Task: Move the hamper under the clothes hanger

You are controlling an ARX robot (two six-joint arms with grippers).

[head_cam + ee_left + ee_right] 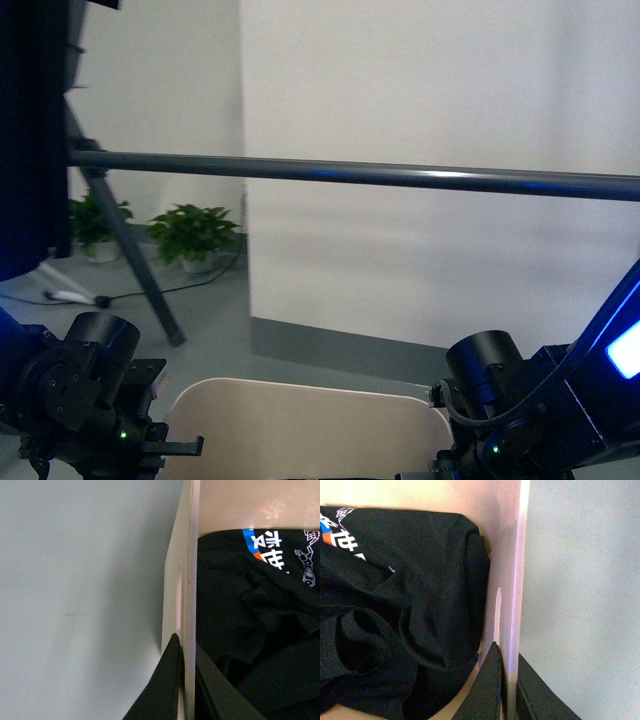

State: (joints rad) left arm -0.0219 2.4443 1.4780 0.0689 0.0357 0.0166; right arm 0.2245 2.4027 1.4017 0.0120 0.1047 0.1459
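Left pincer [184, 654], right pincer [506, 656], each clamped on hamper [181, 555] rim, black garment [235, 610] inside, white Chinese lettering

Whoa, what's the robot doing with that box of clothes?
The robot is holding a beige hamper with both arms. Its left claw pinches one side wall and its right claw pinches the opposite one. Inside lie black clothes. A long bar of the clothes hanger runs across the front view above the hamper, but it's hard to tell if the hamper sits right under it yet.
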